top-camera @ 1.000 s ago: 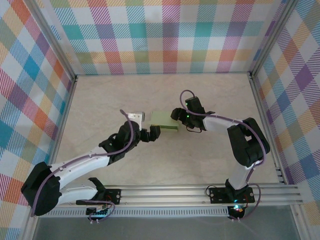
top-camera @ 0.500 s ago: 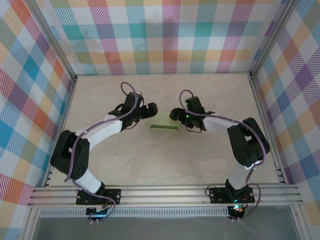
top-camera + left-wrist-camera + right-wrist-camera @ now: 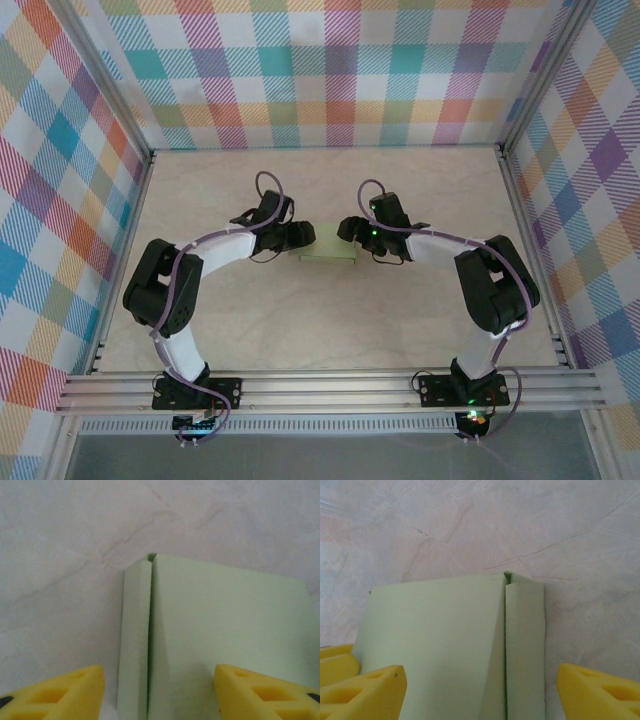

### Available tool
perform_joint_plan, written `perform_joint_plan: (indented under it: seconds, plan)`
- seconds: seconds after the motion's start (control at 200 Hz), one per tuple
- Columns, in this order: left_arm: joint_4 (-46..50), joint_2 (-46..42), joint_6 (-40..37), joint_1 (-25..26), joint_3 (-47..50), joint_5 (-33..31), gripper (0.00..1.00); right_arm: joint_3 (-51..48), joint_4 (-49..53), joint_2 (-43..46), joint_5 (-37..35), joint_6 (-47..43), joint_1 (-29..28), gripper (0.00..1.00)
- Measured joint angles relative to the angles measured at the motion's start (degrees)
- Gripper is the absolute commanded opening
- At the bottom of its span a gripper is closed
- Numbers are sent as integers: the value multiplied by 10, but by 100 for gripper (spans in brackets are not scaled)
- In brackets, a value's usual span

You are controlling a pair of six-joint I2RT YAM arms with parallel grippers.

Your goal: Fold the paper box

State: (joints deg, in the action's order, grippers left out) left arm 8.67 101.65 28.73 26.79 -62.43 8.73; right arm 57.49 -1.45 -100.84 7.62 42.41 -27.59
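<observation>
The paper box [image 3: 332, 246] is a small flat pale green rectangle lying on the table between the two arms. My left gripper [image 3: 306, 237] is at its left end and my right gripper [image 3: 345, 230] at its right end. In the left wrist view the box [image 3: 225, 630] shows a narrow folded strip beside a wide panel. The left gripper [image 3: 160, 695] is open astride that strip, its left finger [image 3: 55, 692] clear of the card. In the right wrist view the box [image 3: 440, 640] lies between the fingers of the open right gripper [image 3: 480, 695], with a gap at the right finger [image 3: 600, 690].
The beige marbled table [image 3: 330, 320] is walled by plaid panels [image 3: 330, 70] at the back and on both sides. An aluminium rail [image 3: 330, 385] carrying the arm bases runs along the near edge.
The left arm has come down toward the box's left end, and its jaws have narrowed. The box has stayed in place. The right arm has stayed put.
</observation>
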Motion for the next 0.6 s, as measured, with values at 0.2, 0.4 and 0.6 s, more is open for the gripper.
perform_joint_plan:
  seconds: [0.2,0.4,0.6]
  plan:
    - [-15,12,4,0,23,8,49,0,0,1,0,-12,0,78]
    - [-30,13,4,0,23,17,39,-11,0,9,9,-13,0,75]
    - [-31,13,4,0,23,18,36,-35,-5,6,20,-14,0,59]
